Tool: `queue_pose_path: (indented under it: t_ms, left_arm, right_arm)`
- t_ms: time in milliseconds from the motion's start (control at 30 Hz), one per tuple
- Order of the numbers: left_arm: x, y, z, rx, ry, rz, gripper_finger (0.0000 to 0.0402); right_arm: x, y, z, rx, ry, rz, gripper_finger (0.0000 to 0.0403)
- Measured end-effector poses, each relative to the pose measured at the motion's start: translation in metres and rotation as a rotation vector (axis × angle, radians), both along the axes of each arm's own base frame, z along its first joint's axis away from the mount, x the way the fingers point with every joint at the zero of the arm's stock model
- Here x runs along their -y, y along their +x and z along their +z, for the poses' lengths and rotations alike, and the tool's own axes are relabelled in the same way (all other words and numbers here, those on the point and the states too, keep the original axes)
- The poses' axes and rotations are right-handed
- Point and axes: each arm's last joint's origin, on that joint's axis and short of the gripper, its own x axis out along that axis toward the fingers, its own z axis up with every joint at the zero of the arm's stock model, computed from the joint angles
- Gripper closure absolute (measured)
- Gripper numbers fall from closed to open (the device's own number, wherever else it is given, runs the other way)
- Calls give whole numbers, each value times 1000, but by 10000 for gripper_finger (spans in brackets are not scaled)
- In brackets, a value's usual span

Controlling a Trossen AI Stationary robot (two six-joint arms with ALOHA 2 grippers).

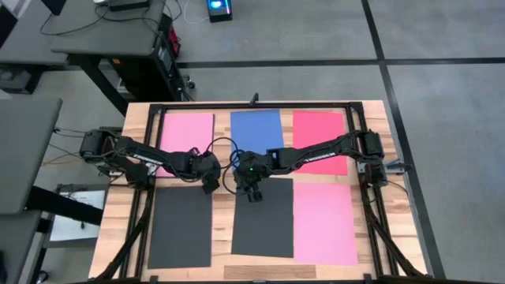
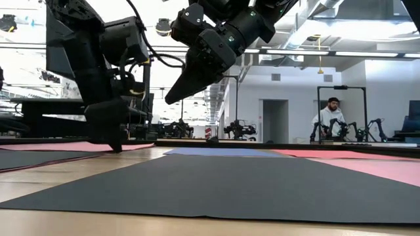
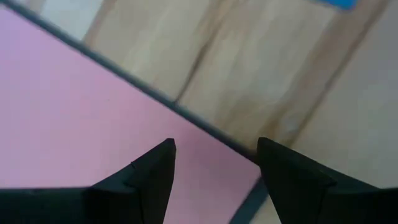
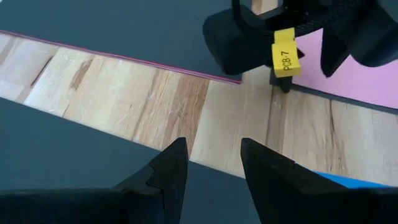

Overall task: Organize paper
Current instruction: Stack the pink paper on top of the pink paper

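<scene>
Six sheets of paper lie flat on the wooden table: pink, blue and red along the far side, black, dark grey and pink along the near side. My left gripper is open and stands low over the far pink sheet's near right corner, where a dark edge shows under the pink. My right gripper is open and hangs clear above the dark grey sheet's far edge, with nothing between its fingers. My left gripper points steeply down with its open fingers astride the pink sheet's near right corner. In the low view its fingertips reach down to the sheet, but I cannot tell whether they touch it.
Bare wood strips run between the sheets. A black frame borders the table. Cables loop between the two arms. A person stands far back in the room, away from the table.
</scene>
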Motion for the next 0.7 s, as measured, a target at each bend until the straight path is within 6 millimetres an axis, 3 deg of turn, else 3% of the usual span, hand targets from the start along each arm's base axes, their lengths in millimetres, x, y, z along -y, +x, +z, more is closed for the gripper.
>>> queue_pose_path:
  t_ms: [333,700]
  left_arm:
    - [-3,0,17,-99,93,36,192]
    - [-3,-2,18,-122,108,45,192]
  right_arm:
    - [0,0,0,-1,3,-3,262]
    - [0,0,0,-1,4,-3,262]
